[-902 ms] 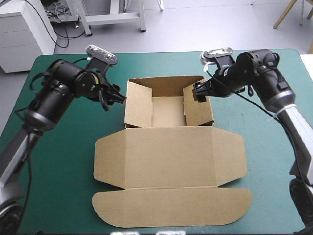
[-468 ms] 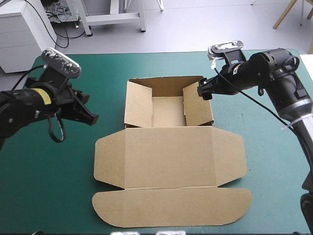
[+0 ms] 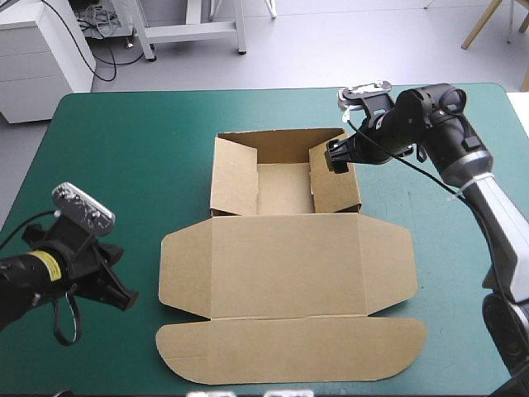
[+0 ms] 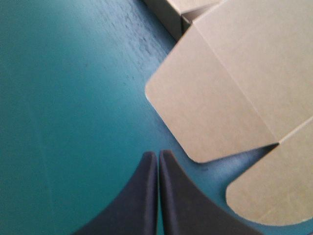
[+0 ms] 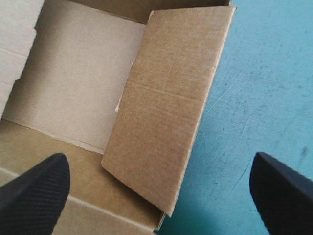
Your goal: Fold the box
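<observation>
The brown box [image 3: 285, 265] lies mid-table as an open tray [image 3: 285, 188] at the far side, walls raised, with the lid and its flaps flat toward the front. My right gripper [image 3: 335, 159] hangs open over the tray's right wall [image 5: 166, 112], one finger [image 5: 39, 196] above the tray and the other outside over the cover. My left gripper [image 3: 126, 299] is shut and empty, high over the cover at the front left. In the left wrist view its fingertips [image 4: 158, 157] meet just short of the lid's rounded left flap [image 4: 210, 107].
The teal-green cover [image 3: 107, 165] shows on both sides of the box. The lid's front flap [image 3: 289, 347] reaches close to the table's near edge. The far edge runs just behind the tray.
My left arm swung away from the tray's left wall to the table's front left, and its fingers went from open to shut. The right gripper shifted briefly and is back at the right wall.
</observation>
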Robot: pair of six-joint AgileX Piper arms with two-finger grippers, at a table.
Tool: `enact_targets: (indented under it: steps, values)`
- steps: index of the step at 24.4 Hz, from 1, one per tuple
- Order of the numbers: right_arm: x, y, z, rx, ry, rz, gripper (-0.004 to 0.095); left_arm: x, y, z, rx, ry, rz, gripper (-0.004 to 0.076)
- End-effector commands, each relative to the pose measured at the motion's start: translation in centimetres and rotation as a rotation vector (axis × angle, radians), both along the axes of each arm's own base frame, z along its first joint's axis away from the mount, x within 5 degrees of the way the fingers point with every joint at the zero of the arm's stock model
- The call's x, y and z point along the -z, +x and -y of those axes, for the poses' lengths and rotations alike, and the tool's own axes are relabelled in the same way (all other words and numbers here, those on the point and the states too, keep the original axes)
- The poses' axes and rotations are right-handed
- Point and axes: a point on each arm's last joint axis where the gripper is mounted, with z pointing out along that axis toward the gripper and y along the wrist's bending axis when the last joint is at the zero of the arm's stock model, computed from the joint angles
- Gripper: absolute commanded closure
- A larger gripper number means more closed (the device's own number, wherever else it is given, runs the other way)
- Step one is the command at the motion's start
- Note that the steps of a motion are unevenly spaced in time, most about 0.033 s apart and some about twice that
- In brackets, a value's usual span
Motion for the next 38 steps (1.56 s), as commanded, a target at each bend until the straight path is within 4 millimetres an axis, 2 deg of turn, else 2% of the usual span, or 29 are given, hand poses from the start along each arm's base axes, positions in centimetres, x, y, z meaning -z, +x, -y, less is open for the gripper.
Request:
enact_targets:
  steps: [1,4,8,13,16,18,20,21,25,27,29,31,34,38]
  values:
    - [-0.1,1.1,-0.4,0.009,0.019,0.05,0.003,1.8,-1.0,-0.4,-0.019,-0.035,-0.005,0.0734]
    - [2.3,2.6,-0.9,0.011,0.001,-0.01,0.0067,4.1,-1.5,-0.6,-0.029,-0.021,-0.048,0.0734]
    - [5.1,4.5,-1.4,0.017,-0.009,-0.045,0.0119,6.0,-2.1,-0.9,-0.047,-0.016,-0.086,0.0734]
    - [7.1,5.9,-1.9,0.022,-0.011,-0.05,0.0215,6.5,-2.5,-1.1,-0.049,-0.018,-0.086,0.0734]
    - [8.1,6.3,-2.0,0.023,-0.015,-0.071,0.035,6.3,-2.7,-1.2,-0.049,-0.024,-0.075,0.0734]
    - [8.5,6.4,-2.1,0.029,-0.015,-0.081,0.0489,6.3,-2.7,-1.2,-0.048,-0.026,-0.075,0.0734]
    - [8.4,6.5,-2.1,0.047,-0.004,-0.078,0.0727,6.3,-2.7,-1.1,-0.044,-0.041,-0.076,0.0734]
    - [8.4,6.6,-2.1,0.062,0.004,-0.076,0.0902,6.3,-2.7,-1.1,-0.043,-0.045,-0.076,0.0734]
    - [8.3,6.6,-2.0,0.064,0.004,-0.07,0.0927,6.2,-2.7,-1.0,-0.042,-0.05,-0.066,0.0734]
    - [7.5,6.8,-1.3,0.074,-0.018,-0.036,0.0927,6.2,-2.7,-1.0,-0.042,-0.05,-0.066,0.0734]
    - [5.9,7.0,0.4,0.109,-0.028,0.015,0.0927,6.2,-2.7,-1.0,-0.042,-0.049,-0.068,0.0734]
    - [4.0,7.1,3.1,0.167,-0.048,0.072,0.0927,6.2,-2.7,-1.0,-0.042,-0.049,-0.068,0.0734]
    - [1.7,6.9,9.2,0.305,-0.093,0.151,0.0927,6.2,-2.6,-1.0,-0.041,-0.052,-0.061,0.0734]
    - [1.1,6.4,15.8,0.468,-0.108,0.155,0.0927,6.2,-2.6,-1.0,-0.041,-0.052,-0.061,0.0734]
